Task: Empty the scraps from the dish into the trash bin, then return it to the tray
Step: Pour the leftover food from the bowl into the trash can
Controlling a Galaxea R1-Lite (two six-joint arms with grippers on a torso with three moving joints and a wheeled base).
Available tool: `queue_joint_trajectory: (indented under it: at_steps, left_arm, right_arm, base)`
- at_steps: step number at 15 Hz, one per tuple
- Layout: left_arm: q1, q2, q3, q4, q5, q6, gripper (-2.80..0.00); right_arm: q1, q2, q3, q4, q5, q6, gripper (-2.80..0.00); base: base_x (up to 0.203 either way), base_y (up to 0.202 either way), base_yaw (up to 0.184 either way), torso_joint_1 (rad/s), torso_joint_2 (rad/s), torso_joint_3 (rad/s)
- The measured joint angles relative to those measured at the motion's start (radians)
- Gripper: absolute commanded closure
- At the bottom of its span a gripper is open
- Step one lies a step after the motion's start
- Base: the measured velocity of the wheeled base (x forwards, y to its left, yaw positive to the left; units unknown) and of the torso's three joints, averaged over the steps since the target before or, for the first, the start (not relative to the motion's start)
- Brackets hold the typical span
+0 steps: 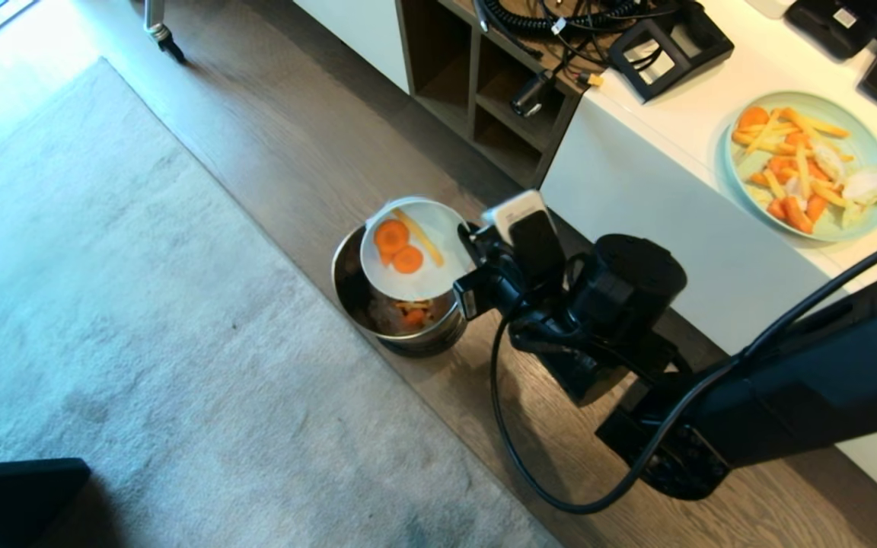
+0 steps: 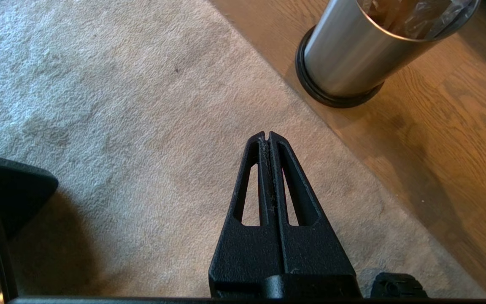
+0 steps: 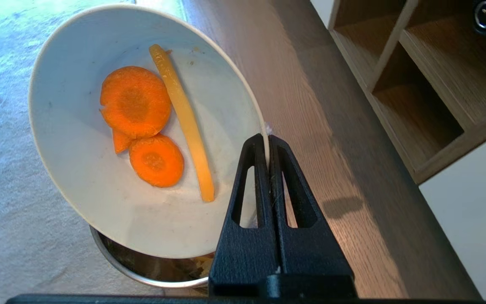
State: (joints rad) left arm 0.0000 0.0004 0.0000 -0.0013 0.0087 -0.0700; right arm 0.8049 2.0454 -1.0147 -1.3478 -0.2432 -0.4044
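**Dish Tilted Over Bin, Scraps Not Yet Released**

At the far left of the head view lies a pale rug (image 1: 141,320), bordered by a strip of wood floor (image 1: 271,129). The left gripper (image 2: 269,134) hangs parked above this rug in its own wrist view, fingers pressed together and holding nothing.

Moving right, the trash bin (image 1: 347,293) stands on the floor at the rug's edge. Orange and pale pieces already lie inside it. The dish (image 1: 427,281) is held directly above the bin's opening and is tilted, with its lower edge over the bin's mouth. The scraps (image 1: 400,247) are stuck inside the dish: two round carrot slices, a smaller orange piece, and one pale-yellow stick.

Right of the dish, the right gripper (image 3: 268,141) is clamped on the dish rim, one finger on each side of the wall. Its arm reaches in from the lower right of the head view.

Further right, a white counter (image 1: 682,114) carries a pale-green plate (image 1: 861,221) heaped with other food. The tray is not visible in any view.

Progress assessment: the dish has been carried to the bin and tipping has begun. Releasing the scraps is pending and probably requires a steeper tilt. Returning the dish to the tray is also pending.
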Motion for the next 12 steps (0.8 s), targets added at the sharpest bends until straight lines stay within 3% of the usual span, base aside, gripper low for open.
queue_joint_trajectory:
  at_steps: [4, 12]
  left_arm:
    - [0.0, 0.0, 0.0, 0.0, 0.0, 0.0, 0.0]
    - [0.0, 0.0, 0.0, 0.0, 0.0, 0.0, 0.0]
  right_arm:
    - [0.0, 0.032, 0.02, -0.077, 0.022, -0.079, 0.0]
    - [-0.001, 0.074, 0.011, -0.163, 0.055, -0.08, 0.0]
  base:
    - [0.0, 0.0, 0.0, 0.0, 0.0, 0.0]
    - [0.0, 0.0, 0.0, 0.0, 0.0, 0.0]
